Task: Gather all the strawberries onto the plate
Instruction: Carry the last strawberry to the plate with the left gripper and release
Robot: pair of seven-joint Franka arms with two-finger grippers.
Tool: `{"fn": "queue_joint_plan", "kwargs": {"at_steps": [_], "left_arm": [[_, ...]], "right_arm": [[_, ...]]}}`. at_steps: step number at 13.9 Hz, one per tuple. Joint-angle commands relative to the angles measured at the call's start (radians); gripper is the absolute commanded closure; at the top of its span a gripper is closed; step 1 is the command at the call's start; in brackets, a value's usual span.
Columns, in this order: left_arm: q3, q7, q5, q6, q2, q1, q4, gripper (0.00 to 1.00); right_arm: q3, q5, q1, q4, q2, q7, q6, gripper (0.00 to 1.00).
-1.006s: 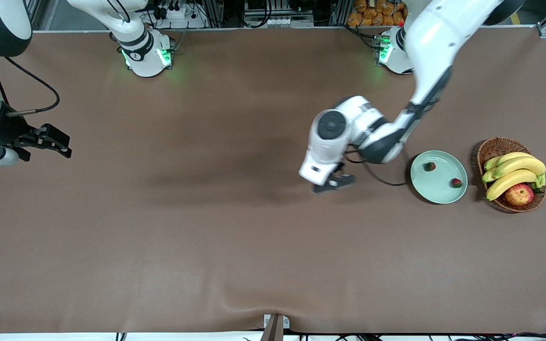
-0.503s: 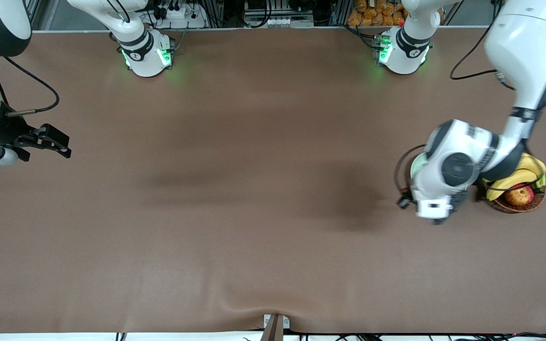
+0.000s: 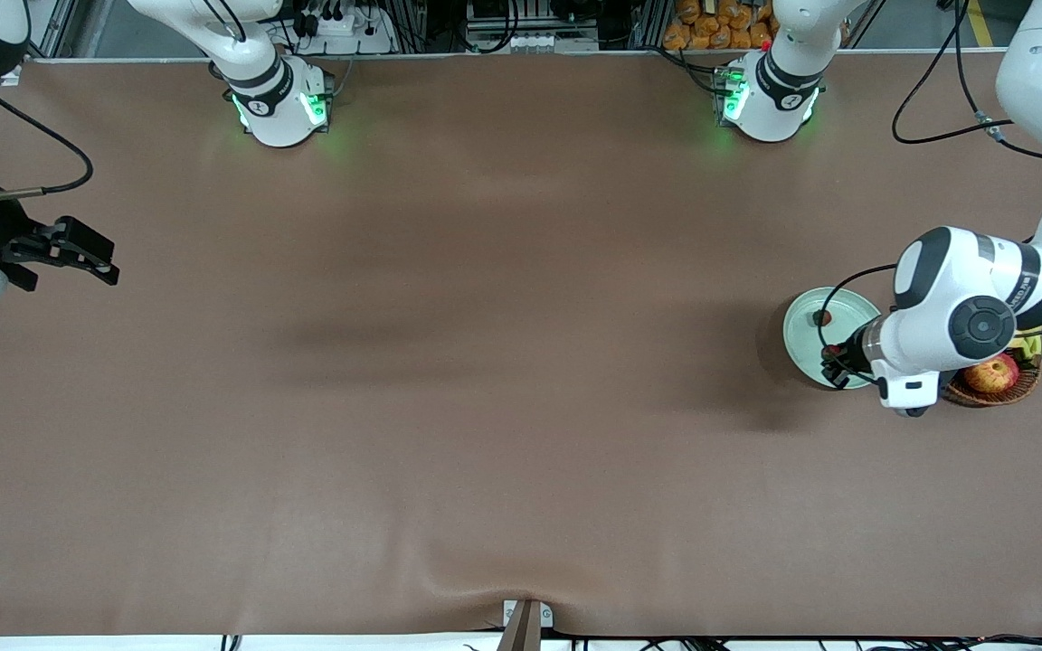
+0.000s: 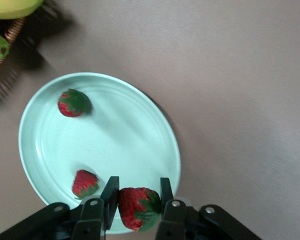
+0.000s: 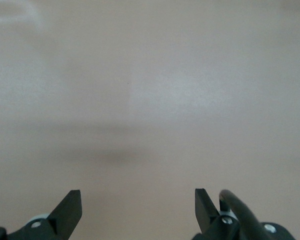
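My left gripper (image 4: 137, 194) is shut on a red strawberry (image 4: 138, 207) with a green cap and hangs over the rim of the pale mint-green plate (image 4: 115, 140). Two more strawberries lie in the plate, one (image 4: 74, 102) near the basket's side and one (image 4: 85, 183) close to my fingers. In the front view the left gripper (image 3: 833, 362) covers part of the plate (image 3: 801, 336), and one strawberry (image 3: 820, 317) shows in it. My right gripper (image 3: 107, 260) waits open above the right arm's end of the table, with nothing between its fingers (image 5: 70, 207).
A brown wicker basket (image 3: 982, 391) stands beside the plate, toward the left arm's end of the table. It holds an apple (image 3: 991, 372) and bananas (image 4: 12, 6), mostly hidden under the left arm in the front view.
The left arm has swung from the middle of the table to the plate with the strawberry in its gripper. The right gripper has shifted slightly toward its end of the table.
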Motion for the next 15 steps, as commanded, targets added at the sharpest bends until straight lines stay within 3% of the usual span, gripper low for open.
{"fn": "queue_joint_plan", "kwargs": {"at_steps": [1,6,7,8,9,12,15], "left_arm": [[-0.014,0.029,-0.002,0.025,0.020,0.041,-0.024,1.00],[-0.008,0.206,0.001,0.034,0.047,0.083,-0.042,1.00],[-0.005,0.253,0.001,0.031,0.050,0.084,-0.046,0.94],[-0.001,0.301,0.001,0.028,0.048,0.086,-0.047,0.55],[0.013,0.345,0.001,0.028,0.044,0.086,-0.046,0.01],[0.016,0.417,0.001,0.022,-0.001,0.086,-0.026,0.00],[-0.034,0.464,0.000,0.020,-0.071,0.080,0.008,0.00]], "right_arm": [[0.001,-0.019,0.003,0.029,0.016,0.014,-0.017,0.00],[0.001,-0.019,-0.005,0.036,0.017,0.014,-0.017,0.00],[0.001,-0.019,-0.004,0.036,0.017,0.014,-0.017,0.00],[0.001,-0.018,-0.002,0.036,0.017,0.014,-0.016,0.00],[0.001,-0.015,0.003,0.036,0.017,0.016,-0.014,0.00],[0.001,-0.015,0.006,0.036,0.021,0.017,-0.014,0.00],[0.001,-0.013,0.004,0.033,0.021,0.017,-0.016,0.00]]}}
